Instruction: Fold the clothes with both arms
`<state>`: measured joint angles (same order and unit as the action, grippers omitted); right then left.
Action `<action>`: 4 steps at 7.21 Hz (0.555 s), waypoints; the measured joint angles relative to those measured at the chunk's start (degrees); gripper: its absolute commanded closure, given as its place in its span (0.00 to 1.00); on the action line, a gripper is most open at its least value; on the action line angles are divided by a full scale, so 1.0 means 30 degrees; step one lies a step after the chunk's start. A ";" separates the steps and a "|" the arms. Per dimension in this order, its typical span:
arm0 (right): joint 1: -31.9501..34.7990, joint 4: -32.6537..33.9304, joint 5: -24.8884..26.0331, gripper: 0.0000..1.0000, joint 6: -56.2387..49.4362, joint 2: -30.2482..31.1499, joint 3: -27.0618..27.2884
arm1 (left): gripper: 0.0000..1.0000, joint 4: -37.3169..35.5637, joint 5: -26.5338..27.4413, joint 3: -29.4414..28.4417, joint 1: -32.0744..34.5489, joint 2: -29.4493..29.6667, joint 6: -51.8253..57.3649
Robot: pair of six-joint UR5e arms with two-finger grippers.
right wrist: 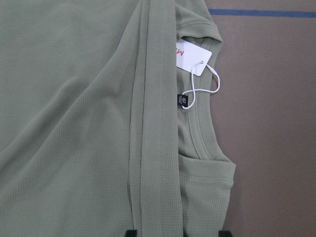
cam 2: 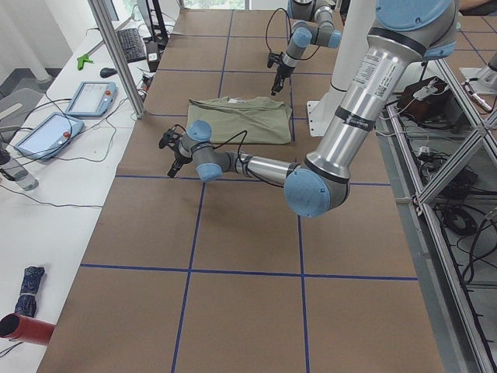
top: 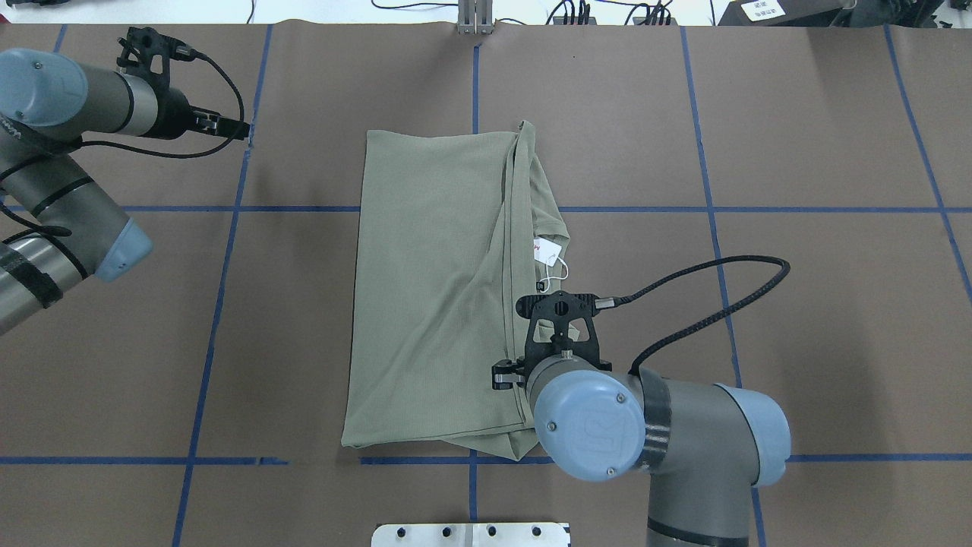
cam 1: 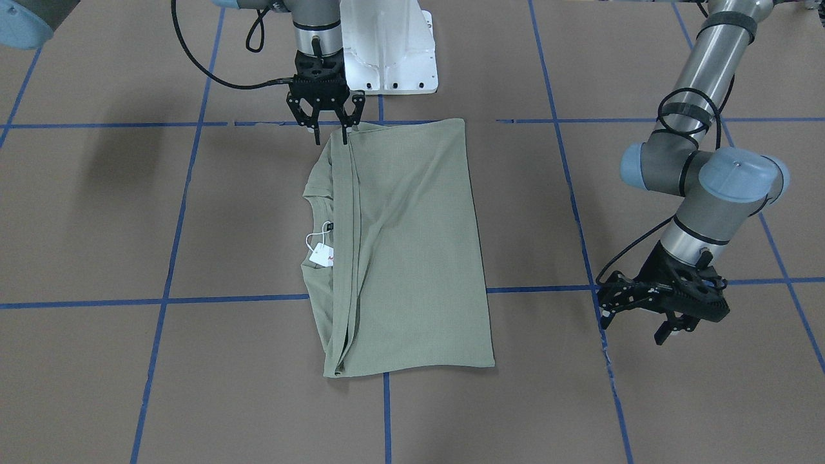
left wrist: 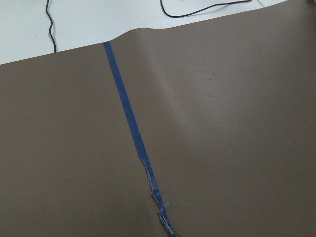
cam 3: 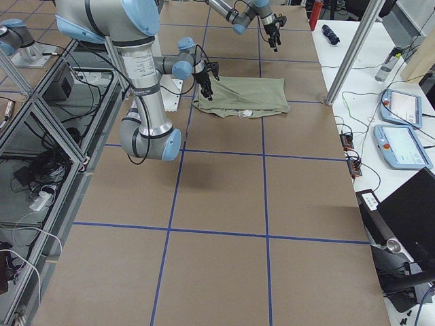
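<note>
The sage-green short-sleeved knit shirt (cam 1: 412, 258) lies folded into a rectangle on the brown bench (cam 1: 97, 225). The black right gripper (cam 1: 330, 136) hangs at its corner nearest the robot, fingers released astride the folded edge. The black left gripper (cam 1: 633, 330), fingers also spread and empty, hovers well apart.

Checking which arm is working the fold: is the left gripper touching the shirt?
No, the left gripper hangs over bare table, clearly apart from the shirt.

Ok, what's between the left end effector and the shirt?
Between left end effector and shirt, only bare table with a blue tape line, per the front-facing view.
</note>
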<state>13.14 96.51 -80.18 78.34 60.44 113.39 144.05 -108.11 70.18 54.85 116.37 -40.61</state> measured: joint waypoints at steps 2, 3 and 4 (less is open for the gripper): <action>0.1007 -0.0037 -0.1840 0.04 -0.2538 -0.1455 -0.1844 | 0.00 -0.0019 0.0006 -0.0019 0.0000 0.0000 0.0000; 0.1139 -0.0019 -0.2320 0.14 -0.3213 -0.1940 -0.2700 | 0.00 -0.0019 0.0019 -0.0042 0.0000 0.0000 0.0000; 0.1181 -0.0007 -0.2595 0.17 -0.3520 -0.2304 -0.3454 | 0.00 -0.0009 0.0026 -0.0050 0.0000 0.0000 0.0000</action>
<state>16.68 96.48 -87.97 67.78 53.53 103.02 144.02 -108.03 70.03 54.84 116.37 -40.61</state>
